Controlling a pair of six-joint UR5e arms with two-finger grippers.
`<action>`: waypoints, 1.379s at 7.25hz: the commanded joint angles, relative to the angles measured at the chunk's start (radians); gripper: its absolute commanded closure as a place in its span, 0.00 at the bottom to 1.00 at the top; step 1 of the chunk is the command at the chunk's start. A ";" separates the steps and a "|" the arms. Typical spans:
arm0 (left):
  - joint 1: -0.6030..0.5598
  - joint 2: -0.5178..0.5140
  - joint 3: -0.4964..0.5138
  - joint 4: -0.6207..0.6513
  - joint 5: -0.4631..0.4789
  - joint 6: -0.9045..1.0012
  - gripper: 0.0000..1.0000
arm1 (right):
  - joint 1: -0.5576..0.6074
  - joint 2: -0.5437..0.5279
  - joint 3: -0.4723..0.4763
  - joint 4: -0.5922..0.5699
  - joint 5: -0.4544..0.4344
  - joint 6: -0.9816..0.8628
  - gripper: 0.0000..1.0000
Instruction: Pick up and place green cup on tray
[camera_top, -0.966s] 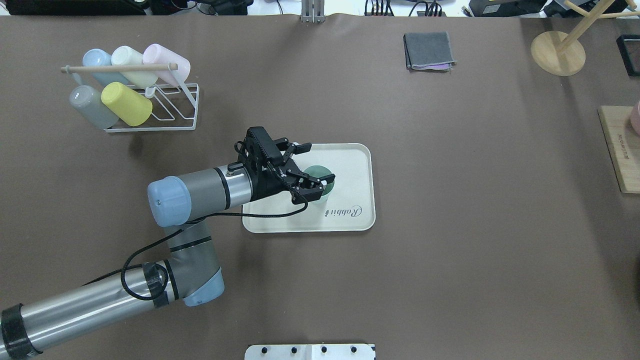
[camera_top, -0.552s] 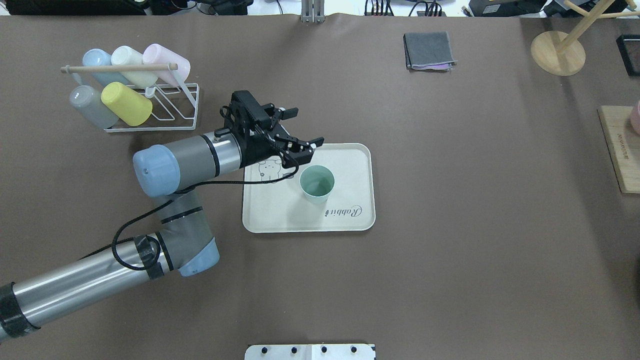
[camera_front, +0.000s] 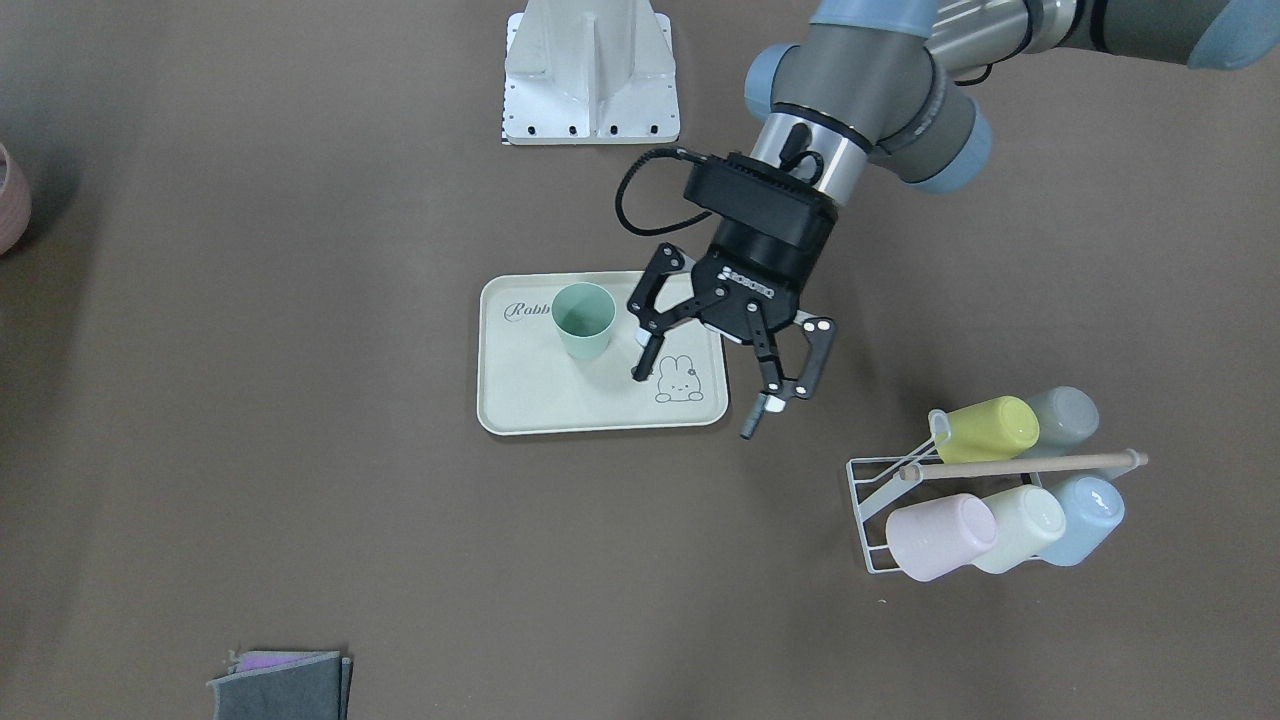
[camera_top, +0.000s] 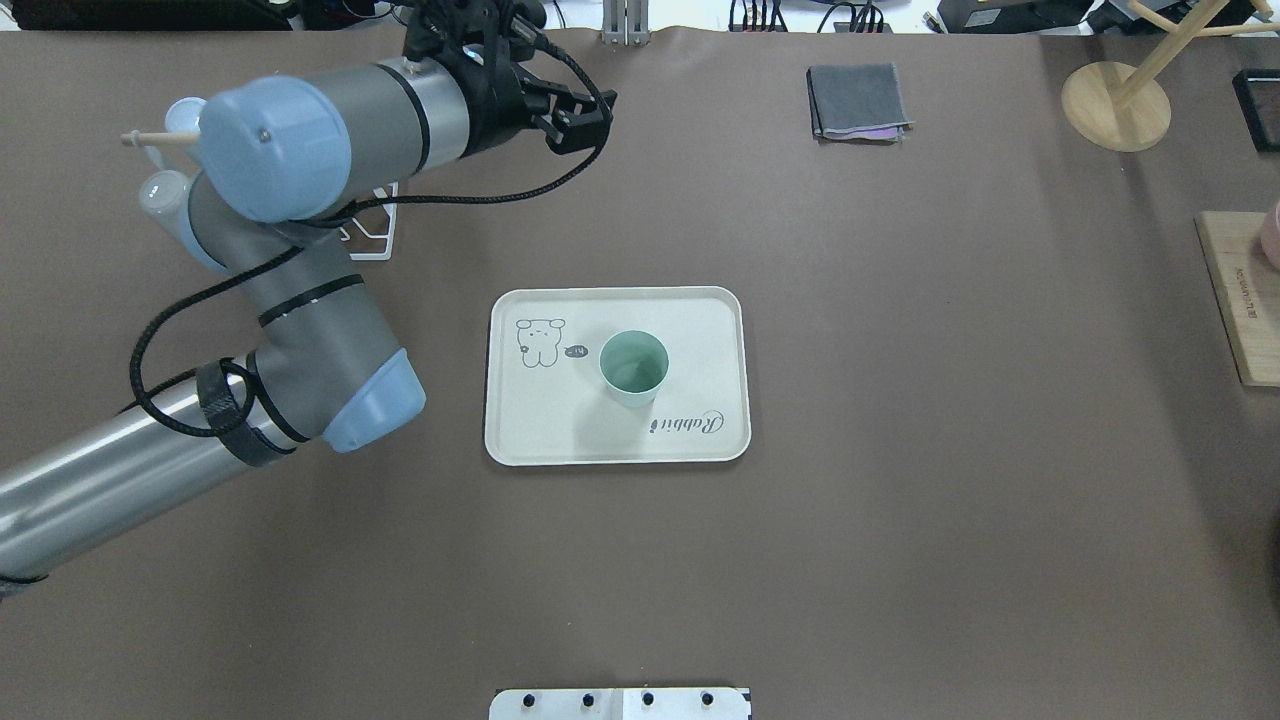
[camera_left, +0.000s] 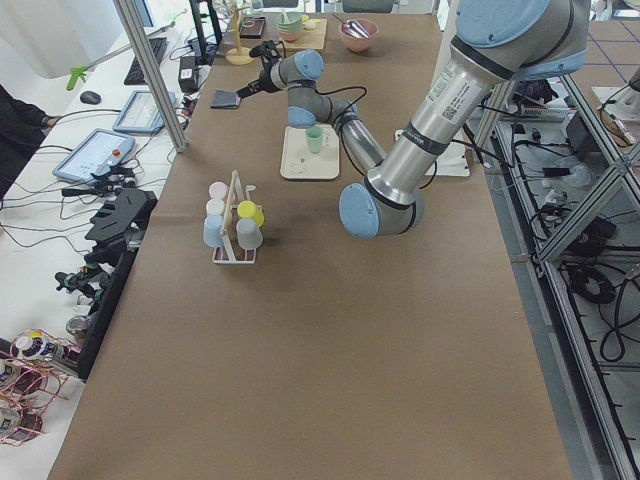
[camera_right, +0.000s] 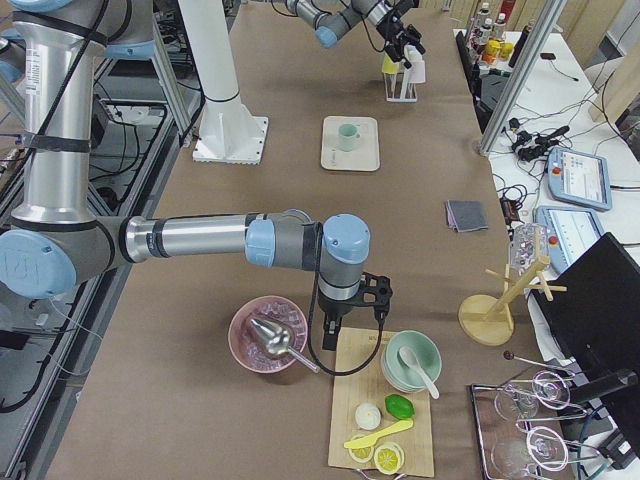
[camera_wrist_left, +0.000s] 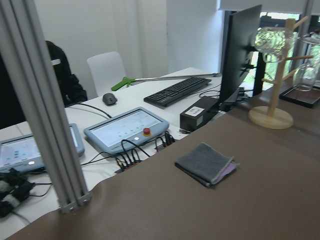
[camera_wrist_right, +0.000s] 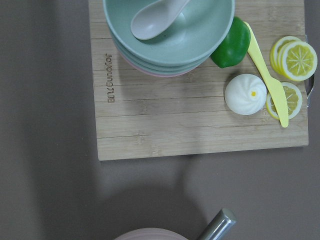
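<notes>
Fingers (camera_front: 812, 358) of the left gripper (camera_front: 695, 404) are spread wide and empty; the green cup (camera_front: 583, 318) stands upright on the tray (camera_front: 560, 400).

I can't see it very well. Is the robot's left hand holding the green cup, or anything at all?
Nothing is held. The left hand is open and empty, and the green cup stands free on the tray.

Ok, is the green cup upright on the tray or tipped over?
Upright. The green cup shows its round open mouth from overhead and stands on its base on the tray in the front view.
</notes>
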 joint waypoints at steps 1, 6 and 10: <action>-0.185 0.044 -0.009 0.227 -0.166 -0.001 0.01 | -0.003 0.000 0.000 0.022 0.000 -0.001 0.00; -0.564 0.413 0.047 0.316 -0.767 -0.001 0.01 | -0.014 -0.002 0.000 0.024 0.000 -0.002 0.00; -0.732 0.718 0.050 0.302 -0.937 0.085 0.01 | -0.018 -0.002 0.000 0.024 0.000 -0.002 0.00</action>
